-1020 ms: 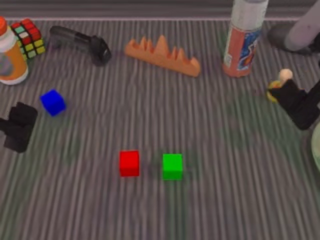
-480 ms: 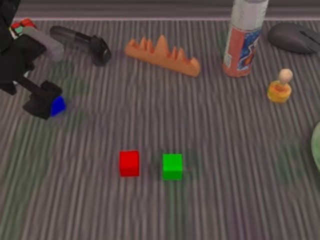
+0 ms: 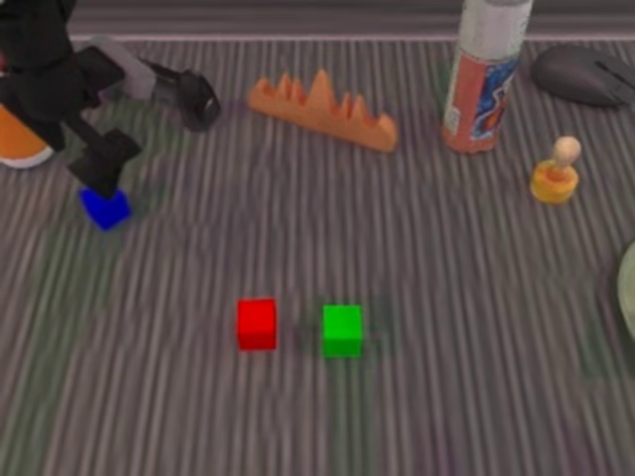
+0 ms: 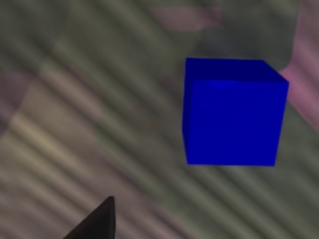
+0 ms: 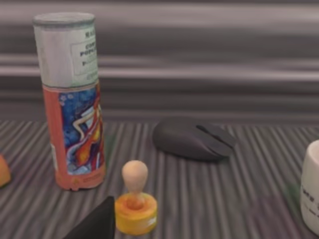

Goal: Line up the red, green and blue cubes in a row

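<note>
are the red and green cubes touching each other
Apart. The top view shows the red cube and the green cube side by side near the table's middle, with a plain strip of striped table between them.

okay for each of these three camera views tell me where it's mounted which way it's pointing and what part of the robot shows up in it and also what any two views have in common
Top view: above the table, looking down; the left arm's end effector hangs over the blue cube; the right arm is out of view.
Left wrist view: on the left wrist, facing down at the blue cube; one dark fingertip shows.
Right wrist view: on the right wrist, facing across the table at the can, mouse and wooden peg toy; one fingertip shows.
Shared: the top and left wrist views both show the blue cube.
</note>
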Action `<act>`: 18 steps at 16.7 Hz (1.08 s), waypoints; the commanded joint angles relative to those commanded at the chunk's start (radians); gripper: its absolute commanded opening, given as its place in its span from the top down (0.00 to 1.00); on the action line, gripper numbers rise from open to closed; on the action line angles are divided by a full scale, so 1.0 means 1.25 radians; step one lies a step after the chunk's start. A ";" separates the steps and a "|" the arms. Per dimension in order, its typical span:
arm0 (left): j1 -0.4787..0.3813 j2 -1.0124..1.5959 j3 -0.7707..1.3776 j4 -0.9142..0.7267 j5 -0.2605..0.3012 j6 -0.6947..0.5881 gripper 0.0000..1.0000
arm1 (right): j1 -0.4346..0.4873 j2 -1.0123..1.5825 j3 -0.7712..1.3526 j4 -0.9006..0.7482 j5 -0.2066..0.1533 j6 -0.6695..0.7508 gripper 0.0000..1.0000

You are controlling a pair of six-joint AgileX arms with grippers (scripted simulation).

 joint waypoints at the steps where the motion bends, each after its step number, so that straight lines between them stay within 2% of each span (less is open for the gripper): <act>1: 0.002 0.015 0.021 -0.001 -0.001 0.007 0.00 | -0.004 -0.016 -0.014 0.010 0.002 0.006 0.00; 9: 0.000 0.027 0.021 0.013 -0.002 0.010 0.00 | -0.007 -0.027 -0.023 0.017 0.004 0.011 0.00; 15: 0.003 0.067 -0.107 0.186 -0.002 0.012 0.00 | -0.007 -0.027 -0.023 0.017 0.004 0.011 0.00; 18: 0.004 0.076 -0.132 0.216 -0.002 0.014 0.00 | -0.007 -0.027 -0.023 0.017 0.004 0.011 0.00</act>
